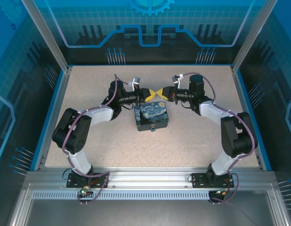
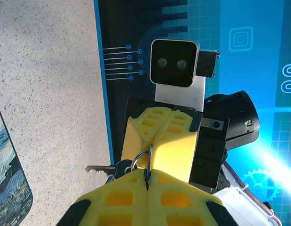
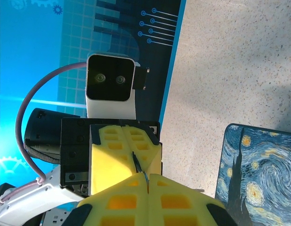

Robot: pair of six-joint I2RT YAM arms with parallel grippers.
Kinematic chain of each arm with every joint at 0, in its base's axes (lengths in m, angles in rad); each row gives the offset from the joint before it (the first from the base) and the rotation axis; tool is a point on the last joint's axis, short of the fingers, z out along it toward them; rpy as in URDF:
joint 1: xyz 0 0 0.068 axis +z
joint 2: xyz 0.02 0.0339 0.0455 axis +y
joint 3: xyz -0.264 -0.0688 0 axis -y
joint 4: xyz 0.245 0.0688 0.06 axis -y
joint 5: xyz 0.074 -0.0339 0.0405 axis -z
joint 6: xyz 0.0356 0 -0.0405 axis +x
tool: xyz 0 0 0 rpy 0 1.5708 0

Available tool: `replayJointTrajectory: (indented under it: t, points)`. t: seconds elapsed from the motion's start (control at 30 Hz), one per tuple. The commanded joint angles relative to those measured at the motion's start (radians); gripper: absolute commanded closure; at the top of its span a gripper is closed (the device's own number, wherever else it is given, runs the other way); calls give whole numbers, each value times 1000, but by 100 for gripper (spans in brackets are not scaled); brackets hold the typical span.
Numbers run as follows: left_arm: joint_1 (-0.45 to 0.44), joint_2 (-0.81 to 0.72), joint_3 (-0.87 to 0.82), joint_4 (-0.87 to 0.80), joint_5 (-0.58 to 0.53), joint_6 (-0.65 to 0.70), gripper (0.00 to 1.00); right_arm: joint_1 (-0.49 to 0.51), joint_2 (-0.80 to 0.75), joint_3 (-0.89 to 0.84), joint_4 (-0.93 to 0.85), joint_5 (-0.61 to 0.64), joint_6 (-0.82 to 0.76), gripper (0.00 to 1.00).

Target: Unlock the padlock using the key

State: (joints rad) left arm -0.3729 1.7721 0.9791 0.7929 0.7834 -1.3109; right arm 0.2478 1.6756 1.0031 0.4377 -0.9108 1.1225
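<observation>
**Both grippers meet on the key's wire loop, above the box**

My left gripper has its yellow fingers pressed together, and they pinch a thin wire loop right at the tips. On this loop hangs a round key ring, and on the ring hangs the small metal key. The key lies just beside my left fingertips, on the side that faces the dark box printed with a swirling blue-and-yellow night sky. Its blade points away from the fingers. The right gripper stands tip to tip with the left one, touching or almost touching, and its fingers are also pressed together. Whether it really grips the loop I cannot tell.

In my judgement the step in hand is to bring the key from a loose hanging into a firm hold. To do it well, I think one gripper should hold the loop quiet while the other takes the key by its head, so that the blade is free and straight. Pulling apart with both grippers clamped on the thin wire could bend it or let it slip.

The tiny blue padlock seems to be the small blue spot on the near face of the box. That spot is below both grippers and well apart from the key, but it is too small to be sure.
</observation>
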Motion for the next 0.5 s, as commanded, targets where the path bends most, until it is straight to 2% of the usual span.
replayJointTrajectory:
  t: [0.0, 0.03, 0.13, 0.37, 0.47]
  points:
    - [21, 2, 4, 76, -1, -26, 75, -22, -34, -34, 3, -2, -11, 100]
    - [31, -7, -5, 101, -8, -39, 64, -24, -42, -43, -3, 4, -14, 100]
    - [58, -43, -38, 159, -28, -75, 46, -39, -70, -78, -7, 13, -15, 100]
    - [53, -176, -172, 143, -111, -64, 21, -53, -157, -164, -53, 56, -41, 100]
    - [12, -253, -236, 61, -179, -7, 17, -53, -207, -225, -57, 113, -24, 100]
